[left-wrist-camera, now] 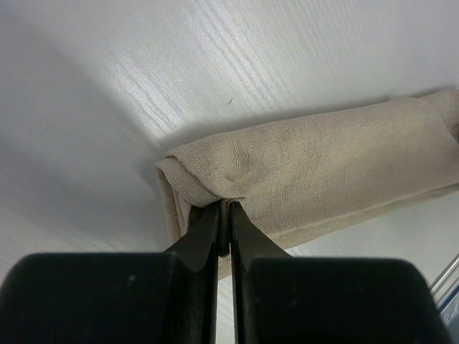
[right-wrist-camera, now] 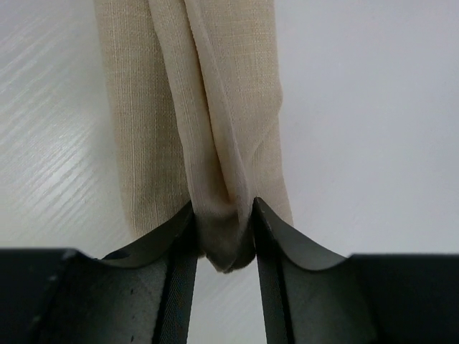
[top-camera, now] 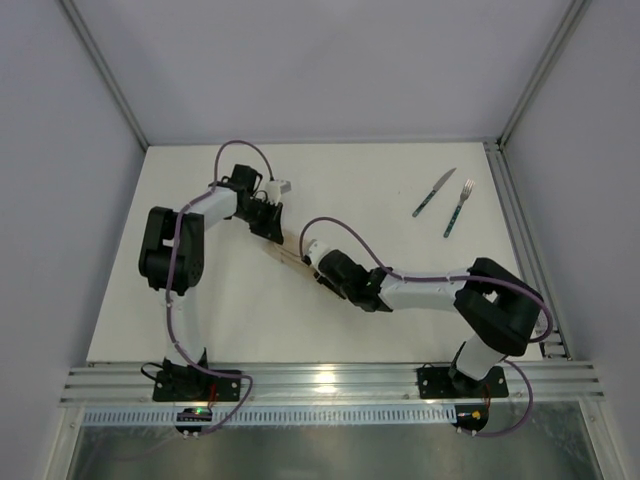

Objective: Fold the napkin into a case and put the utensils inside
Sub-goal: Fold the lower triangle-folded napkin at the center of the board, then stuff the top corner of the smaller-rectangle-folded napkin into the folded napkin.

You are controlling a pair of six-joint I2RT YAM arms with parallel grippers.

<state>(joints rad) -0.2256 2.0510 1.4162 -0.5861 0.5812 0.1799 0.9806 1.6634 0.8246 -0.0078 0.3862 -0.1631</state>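
Fold nearly formed; cutlery not yet loaded.

The napkin (top-camera: pixel 292 257) lies mid-table (top-camera: pixel 380 320) as a narrow folded strip stretched between the two arms. The left jaws are closed tight on a pinch of cloth at its far-left end. The right jaws stand partly apart with the bunched near end between them; whether they grip it I cannot tell. The knife (top-camera: pixel 433 193) and fork (top-camera: pixel 459 208) lie side by side at the far right, well apart from the cloth. Remaining, by my reading: settle the pouch, let go, fetch both utensils into it.
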